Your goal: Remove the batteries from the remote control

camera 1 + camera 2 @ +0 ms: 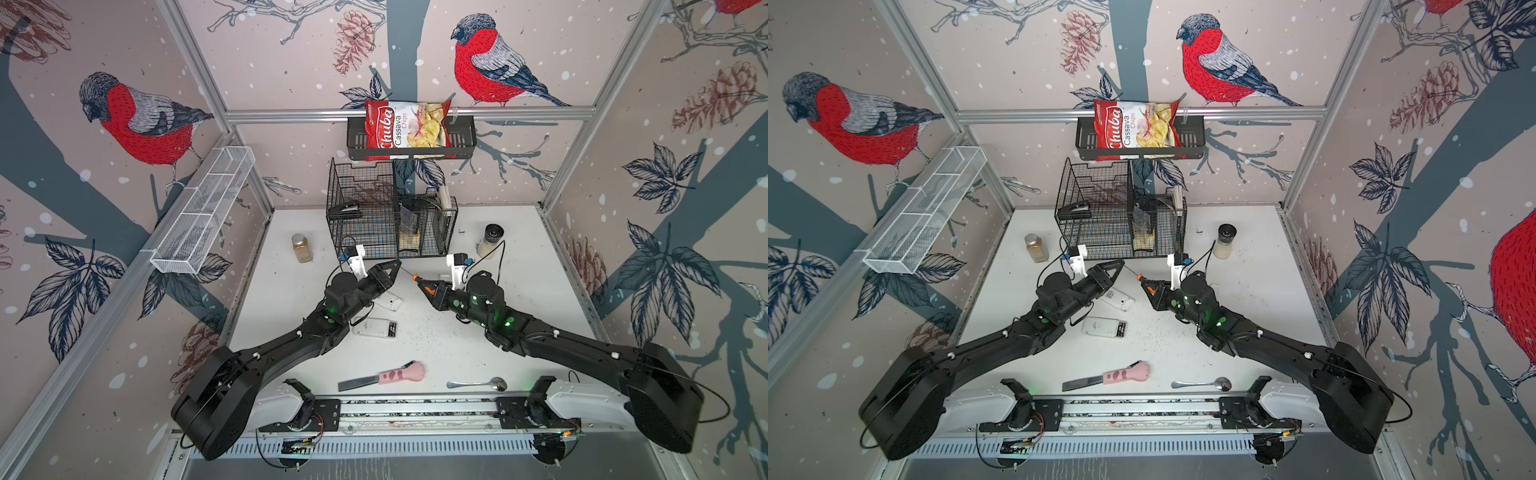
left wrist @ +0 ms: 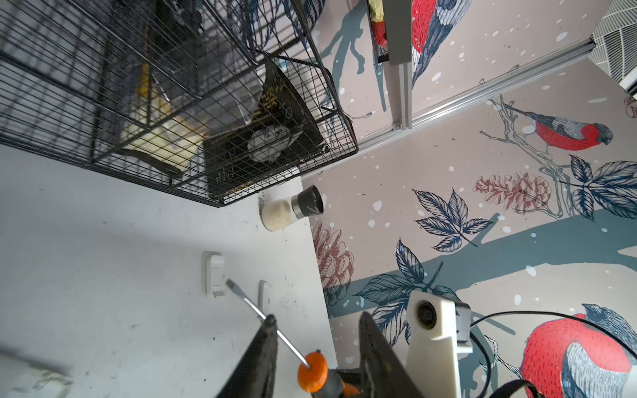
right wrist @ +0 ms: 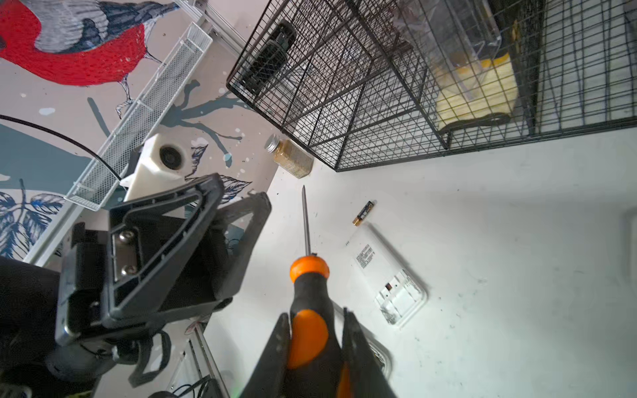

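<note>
— Two remotes on the worktop. Where are the batteries?
— Those sit in the open bay of the second remote, which lies just beside the left arm. One loose battery lies on the worktop at the end of the first remote, whose bay looks empty.
— And the claws?
— The right claw is pinching the screwdriver by its handle. The left claw stands spread and holds nothing.
— How will they handle?
— Light, stiff, smooth and round, I'd judge, so apt to roll or slip. The seated ones are probably sprung in. Lever one end up with the blade, then pinch across the middle of the barrel.
</note>
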Controlling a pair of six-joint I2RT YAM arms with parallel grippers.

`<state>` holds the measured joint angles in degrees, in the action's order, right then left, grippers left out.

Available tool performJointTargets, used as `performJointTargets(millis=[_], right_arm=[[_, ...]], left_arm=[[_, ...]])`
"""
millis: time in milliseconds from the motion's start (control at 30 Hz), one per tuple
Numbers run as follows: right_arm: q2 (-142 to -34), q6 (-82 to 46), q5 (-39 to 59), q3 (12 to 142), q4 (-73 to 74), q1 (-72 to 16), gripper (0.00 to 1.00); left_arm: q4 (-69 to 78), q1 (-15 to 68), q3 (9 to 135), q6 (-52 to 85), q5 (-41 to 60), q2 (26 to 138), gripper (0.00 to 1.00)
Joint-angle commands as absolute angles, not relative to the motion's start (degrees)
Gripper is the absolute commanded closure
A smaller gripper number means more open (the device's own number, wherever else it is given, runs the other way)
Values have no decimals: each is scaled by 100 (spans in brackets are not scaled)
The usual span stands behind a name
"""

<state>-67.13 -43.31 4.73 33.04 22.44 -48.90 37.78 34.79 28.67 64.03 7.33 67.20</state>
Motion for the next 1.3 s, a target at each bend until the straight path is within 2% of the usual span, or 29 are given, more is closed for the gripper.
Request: performJointTargets(millis=[0, 133, 300, 867, 1100, 1267], right_arm=[[-6510, -4026, 499, 3287, 1632, -4928, 100], [-6276, -3793, 596, 3343, 952, -5019, 100], [-6107, -3582, 496, 3506, 83, -5248, 100], [-6240, -3409, 423, 3397, 134, -5618, 100], [-6429, -3295, 110, 3417, 961, -5646, 100], [-6839, -3136, 229, 3617, 1471, -5645, 100]], left_arm=[[2489, 3357, 2713, 6163, 452, 6296, 61], [1295, 3261, 2616, 6058, 240, 5796, 61], [638, 3113, 2427, 5940, 344, 5667, 61], [1078, 3033, 2423, 5840, 967, 6255, 61], [2128, 3040, 2392, 6474, 1838, 6428, 56], [2322, 3033, 2381, 6608, 1999, 6449, 55]])
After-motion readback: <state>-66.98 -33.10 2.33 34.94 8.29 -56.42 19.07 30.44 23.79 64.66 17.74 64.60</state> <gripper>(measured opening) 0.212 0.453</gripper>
